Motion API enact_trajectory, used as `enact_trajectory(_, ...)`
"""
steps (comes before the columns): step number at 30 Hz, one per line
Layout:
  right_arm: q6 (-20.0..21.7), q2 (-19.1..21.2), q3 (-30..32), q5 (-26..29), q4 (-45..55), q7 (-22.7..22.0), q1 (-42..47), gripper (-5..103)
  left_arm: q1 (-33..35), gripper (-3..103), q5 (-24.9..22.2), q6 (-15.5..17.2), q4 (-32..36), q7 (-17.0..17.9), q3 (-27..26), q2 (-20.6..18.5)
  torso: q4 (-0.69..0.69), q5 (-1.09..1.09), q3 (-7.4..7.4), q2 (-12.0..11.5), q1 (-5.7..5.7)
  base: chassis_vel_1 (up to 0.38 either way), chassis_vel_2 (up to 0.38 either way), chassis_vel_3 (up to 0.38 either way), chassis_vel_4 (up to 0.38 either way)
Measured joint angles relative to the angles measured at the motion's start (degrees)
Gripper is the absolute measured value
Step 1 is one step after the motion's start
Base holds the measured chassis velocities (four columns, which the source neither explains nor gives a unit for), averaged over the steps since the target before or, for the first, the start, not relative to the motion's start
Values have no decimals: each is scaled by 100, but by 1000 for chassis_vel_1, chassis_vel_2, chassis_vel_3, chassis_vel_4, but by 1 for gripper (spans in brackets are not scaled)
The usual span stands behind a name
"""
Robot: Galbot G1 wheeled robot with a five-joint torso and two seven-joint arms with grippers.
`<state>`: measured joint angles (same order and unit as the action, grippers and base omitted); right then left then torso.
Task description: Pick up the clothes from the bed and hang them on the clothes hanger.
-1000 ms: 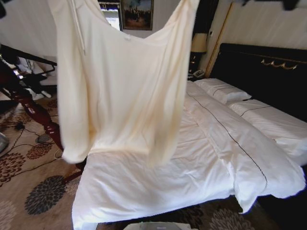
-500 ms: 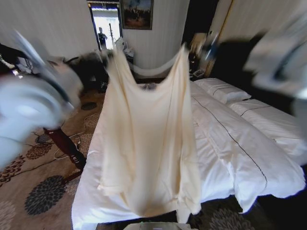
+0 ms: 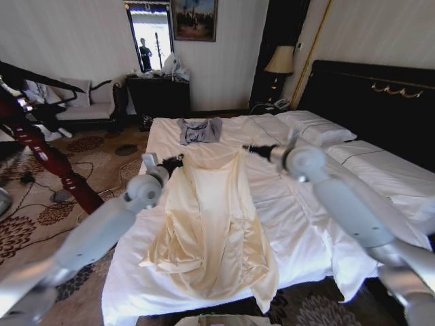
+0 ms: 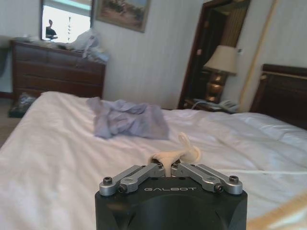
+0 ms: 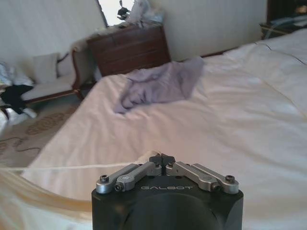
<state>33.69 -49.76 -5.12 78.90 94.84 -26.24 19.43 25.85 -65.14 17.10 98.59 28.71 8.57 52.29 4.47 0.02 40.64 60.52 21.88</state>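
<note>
since a moment ago the cream shirt (image 3: 214, 224) has dropped from hanging in the air onto the white bed (image 3: 299, 224), lying lengthwise, its top toward a grey-blue garment (image 3: 200, 130) and dresser (image 3: 158, 95). left gripper (image 3: 174, 161) and right gripper (image 3: 252, 149) pinch its upper corners, jaws pressed together on fabric.

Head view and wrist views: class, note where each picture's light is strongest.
Head view: the mirror glares white; left wrist view: mirror glares too; right wrist view: mirror brightest, at the top edge.
</note>
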Motion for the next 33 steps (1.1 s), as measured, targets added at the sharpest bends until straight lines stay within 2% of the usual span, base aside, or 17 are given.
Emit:
enact_trajectory(2,-191,-296,-96,-321,-549,166,-55,0,-1,0,153,-35,-397,-93,-15,199,-2,0,0,0,0,0,0,0,0)
enact_trajectory(4,-216,-343,-114,-368,-643,188,-83,0,-6,0,179,-40,-460,-104,-15,234,-3,-1,0,0,0,0,0,0,0)
enact_trajectory(7,-384,-759,-291,-691,-1399,345,-383,0,-149,0,469,-110,-1075,-232,0,598,-2,-4,0,1,0,0,0,0,0)
enact_trajectory(10,-448,-972,-354,-817,-1690,401,-502,0,-269,0,602,-145,-1394,-283,3,770,0,-3,0,1,0,0,0,0,0)
enact_trajectory(13,-569,-1541,-456,-1099,-2362,509,-764,0,-589,0,840,-217,-2202,-381,20,1145,0,-2,0,1,1,0,0,0,0)
enact_trajectory(15,-593,-1637,-475,-1148,-2481,536,-805,0,-645,0,879,-225,-2337,-398,23,1202,-1,-3,0,1,1,0,0,0,0)
enact_trajectory(17,-701,-1966,-557,-1350,-2963,660,-963,0,-825,0,954,-236,-2769,-446,62,1376,-4,-3,0,1,1,0,0,0,0)
enact_trajectory(18,-701,-1966,-557,-1350,-2963,660,-963,0,-825,0,954,-236,-2769,-446,62,1376,-4,-3,0,1,1,0,0,0,0)
enact_trajectory(21,-825,-2330,-614,-1618,-3618,823,-1167,0,-965,0,1108,-254,-3212,-527,120,1530,-3,-3,0,1,1,0,0,0,0)
enact_trajectory(27,-985,-2635,-581,-1947,-4335,1019,-1337,0,-1100,0,1293,-304,-3789,-572,82,1813,-2,-2,0,1,0,0,0,0,0)
enact_trajectory(33,-1016,-2723,-591,-2025,-4565,1070,-1347,0,-1101,0,1299,-271,-3900,-580,118,1904,0,-2,-1,1,0,0,0,0,0)
